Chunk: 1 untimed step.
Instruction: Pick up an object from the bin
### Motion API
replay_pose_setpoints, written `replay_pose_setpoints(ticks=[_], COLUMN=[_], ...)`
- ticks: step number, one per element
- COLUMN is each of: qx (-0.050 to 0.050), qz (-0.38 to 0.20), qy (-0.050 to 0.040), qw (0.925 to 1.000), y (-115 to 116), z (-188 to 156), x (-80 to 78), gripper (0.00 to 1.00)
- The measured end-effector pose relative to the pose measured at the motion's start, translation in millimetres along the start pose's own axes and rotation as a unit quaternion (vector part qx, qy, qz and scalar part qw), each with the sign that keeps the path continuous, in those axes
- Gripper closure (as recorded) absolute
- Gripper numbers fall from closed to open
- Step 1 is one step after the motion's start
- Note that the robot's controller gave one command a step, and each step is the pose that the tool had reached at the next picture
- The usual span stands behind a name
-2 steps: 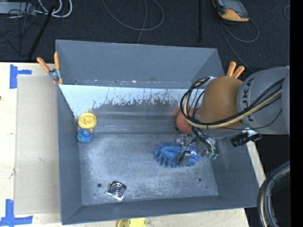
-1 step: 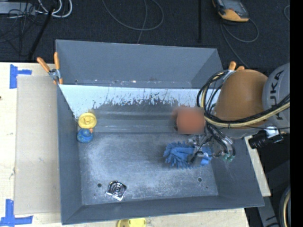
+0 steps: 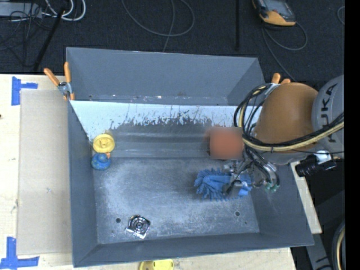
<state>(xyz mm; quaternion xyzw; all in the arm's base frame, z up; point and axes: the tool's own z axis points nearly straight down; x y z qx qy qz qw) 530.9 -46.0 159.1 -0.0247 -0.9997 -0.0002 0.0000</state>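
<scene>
Toward the lower right of the grey bin [image 3: 169, 207], the pincer [image 3: 233, 183] sits low at the right edge of a blue frilly thing [image 3: 211, 184]; I cannot tell whether it is open or closed. A reddish-brown blurred block [image 3: 225, 142] shows just above. A yellow-and-blue toy [image 3: 102, 151] stands at left, and a silvery piece [image 3: 138, 225] lies at lower left.

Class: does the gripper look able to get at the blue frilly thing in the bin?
Probably yes. The gripper sits at the right edge of the blue frilly thing; nothing lies on it, and the bin floor to its left is bare.
</scene>
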Motion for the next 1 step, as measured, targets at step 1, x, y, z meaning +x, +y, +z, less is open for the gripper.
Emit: replay_pose_setpoints(ticks=[1], qx=[0.000], qz=[0.003], qy=[-0.0041], qw=[1.0000], y=[-8.7], z=[-165.6], x=[-16.4], gripper=[1.00])
